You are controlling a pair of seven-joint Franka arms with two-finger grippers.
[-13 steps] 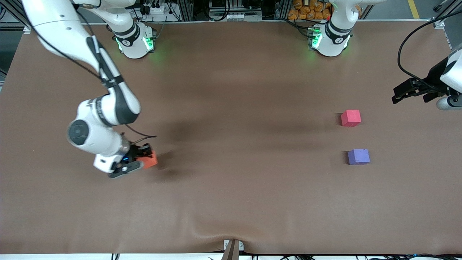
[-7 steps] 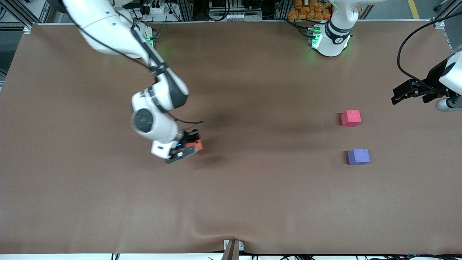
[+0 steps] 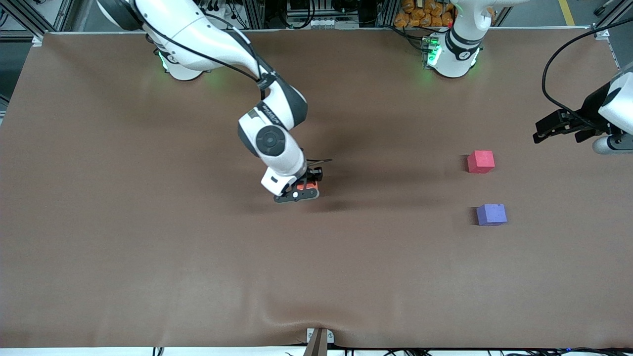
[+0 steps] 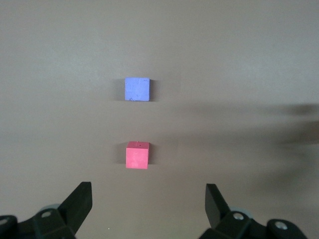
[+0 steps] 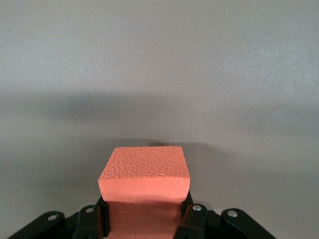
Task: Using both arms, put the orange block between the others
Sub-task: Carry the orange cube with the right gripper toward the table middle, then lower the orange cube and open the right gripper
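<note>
- The scene is a wide table (image 3: 148, 277) covered with a brown cloth; racks and cables stand along its edge where the two arm bases are.
- The right gripper (image 3: 302, 189) hangs over the middle of the table, and it is clenched on the orange block (image 3: 307, 186). In the right wrist view the block (image 5: 144, 181) sits between the two fingers, gripped on two opposite flat sides, with its pebbled top face free.
- The block looks like light foam, soft and a little rough, so it should not slip easily; a hard squeeze may dent it. The flat sides are the good place to take hold.
- Toward the left arm's end of the table lies the pinkish-red cube (image 3: 480, 161), and the purple cube (image 3: 491, 214) lies nearer to the front camera. They are apart, with a bare gap between them.
- The left gripper (image 3: 561, 126) waits above that end of the table, with fingers spread wide and holding nothing; its own camera looks down on both cubes.
- Nothing stands in the way between the orange block and the gap.
</note>
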